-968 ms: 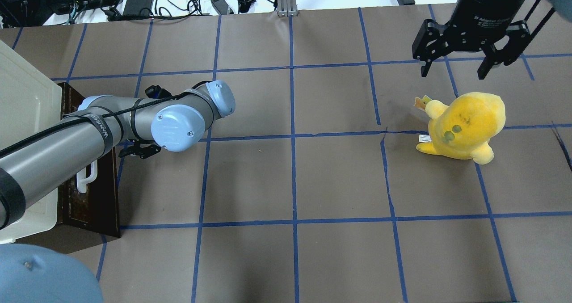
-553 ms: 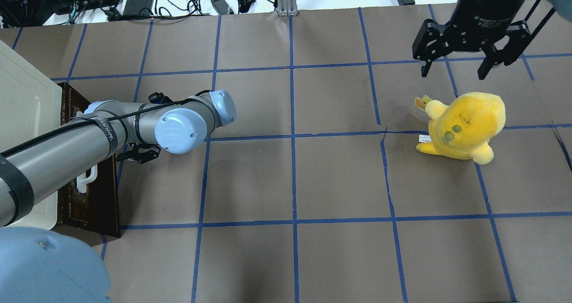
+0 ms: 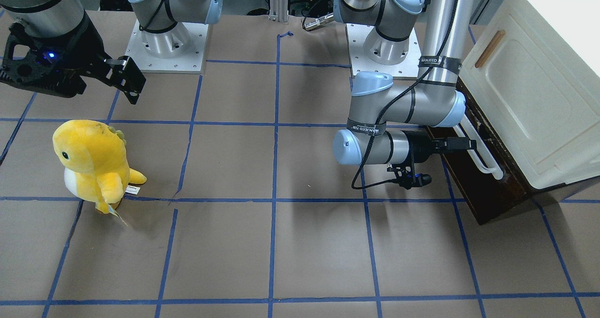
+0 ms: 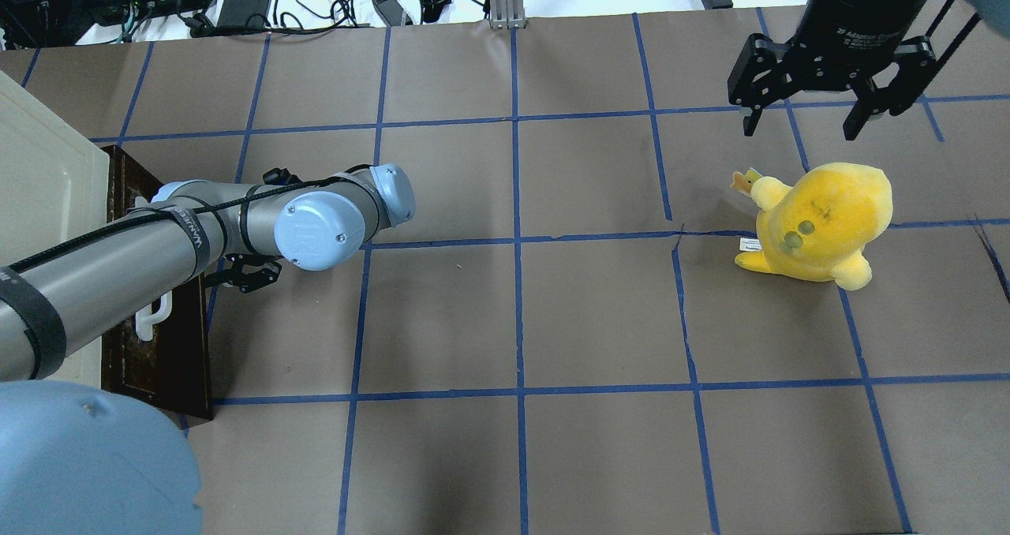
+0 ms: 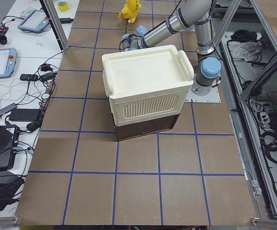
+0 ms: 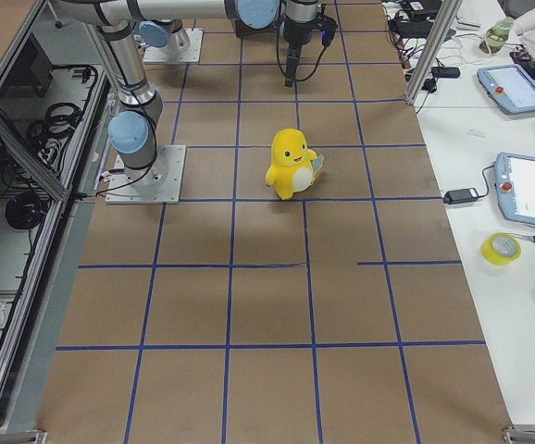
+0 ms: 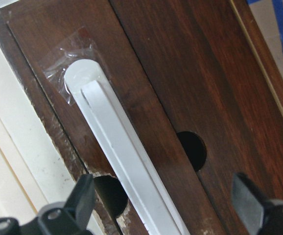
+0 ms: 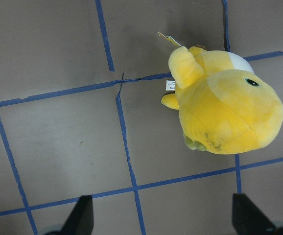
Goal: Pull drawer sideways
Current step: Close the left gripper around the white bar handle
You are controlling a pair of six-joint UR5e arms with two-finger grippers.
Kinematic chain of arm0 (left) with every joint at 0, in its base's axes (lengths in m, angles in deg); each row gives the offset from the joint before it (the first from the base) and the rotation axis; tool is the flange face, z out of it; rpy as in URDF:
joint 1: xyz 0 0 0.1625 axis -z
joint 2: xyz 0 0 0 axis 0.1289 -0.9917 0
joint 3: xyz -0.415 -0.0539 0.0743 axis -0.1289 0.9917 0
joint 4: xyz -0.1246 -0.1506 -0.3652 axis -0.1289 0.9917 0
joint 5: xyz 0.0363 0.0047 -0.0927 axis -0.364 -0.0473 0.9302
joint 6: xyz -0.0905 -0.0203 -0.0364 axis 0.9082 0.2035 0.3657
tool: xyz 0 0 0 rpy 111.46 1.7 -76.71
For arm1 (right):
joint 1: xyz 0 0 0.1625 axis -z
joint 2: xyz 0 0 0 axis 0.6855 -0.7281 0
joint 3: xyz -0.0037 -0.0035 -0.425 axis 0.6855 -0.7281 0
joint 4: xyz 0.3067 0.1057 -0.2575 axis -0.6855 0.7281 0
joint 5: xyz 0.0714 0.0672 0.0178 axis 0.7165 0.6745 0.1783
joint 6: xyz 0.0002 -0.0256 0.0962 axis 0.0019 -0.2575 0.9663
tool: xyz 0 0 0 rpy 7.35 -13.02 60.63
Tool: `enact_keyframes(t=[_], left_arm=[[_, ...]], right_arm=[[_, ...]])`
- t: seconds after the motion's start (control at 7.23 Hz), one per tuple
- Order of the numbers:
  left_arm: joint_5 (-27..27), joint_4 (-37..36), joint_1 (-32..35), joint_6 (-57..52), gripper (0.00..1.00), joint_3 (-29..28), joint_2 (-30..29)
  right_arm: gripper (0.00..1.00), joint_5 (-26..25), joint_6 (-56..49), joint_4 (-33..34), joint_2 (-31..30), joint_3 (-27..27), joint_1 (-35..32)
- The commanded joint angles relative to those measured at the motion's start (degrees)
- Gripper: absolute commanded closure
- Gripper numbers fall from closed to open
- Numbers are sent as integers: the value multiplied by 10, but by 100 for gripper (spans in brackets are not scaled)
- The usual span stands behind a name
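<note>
Worktop (image 4: 600,314): cream cabinet (image 3: 539,88) sits at the robot's left end, with the drawer (image 3: 473,191) under it, front facing the worktop's middle. The handle (image 7: 117,161) has its long axis along that front, running near-to-far from the robot. Left hand (image 7: 163,200) is the nearer one, right at the bar, fingers spread wide either side of it, gripping nothing. The pull likely goes toward the robot's right. Right hand (image 4: 800,125) is wide open and empty, well apart, above the plush (image 4: 821,219).
</note>
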Motion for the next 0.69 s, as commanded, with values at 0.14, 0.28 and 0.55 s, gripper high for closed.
enact_keyframes(t=[0.14,0.28,0.55], left_arm=[[-13,8,-8,6,4,3,3],[-13,9,-8,6,11,4,6],[-13,8,-12,11,47,3,5]], right_arm=[[0,0,0,0,0,0,0],[0,0,0,0,0,0,0],[0,0,0,0,0,0,0]])
